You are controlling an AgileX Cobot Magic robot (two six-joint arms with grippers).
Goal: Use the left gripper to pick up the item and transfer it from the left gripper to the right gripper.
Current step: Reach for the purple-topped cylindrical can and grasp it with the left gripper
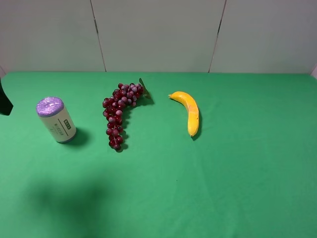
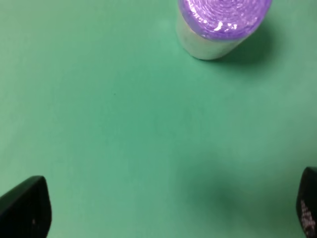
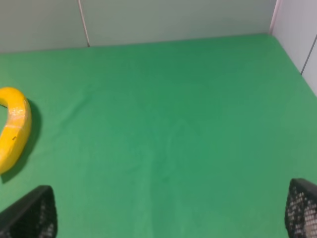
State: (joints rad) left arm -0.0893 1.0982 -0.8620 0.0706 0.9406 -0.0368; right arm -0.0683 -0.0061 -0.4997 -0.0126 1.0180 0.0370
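The item (image 1: 56,119) stands upright on the green cloth at the left, a whitish roll with a crinkly purple top and a small green label. In the left wrist view the item (image 2: 221,22) shows from above, well ahead of my left gripper (image 2: 166,207). That gripper is open and holds nothing, with only its two black fingertips (image 2: 26,207) showing over bare cloth. A black part of the left arm (image 1: 5,101) shows at the left edge of the exterior view. My right gripper (image 3: 166,210) is open and empty over the cloth, out of the exterior view.
A dark red grape bunch (image 1: 120,113) lies right of the item. A yellow banana (image 1: 188,111) lies near the middle, and the banana (image 3: 12,128) also shows in the right wrist view. Grey wall panels (image 1: 158,34) close off the back of the table.
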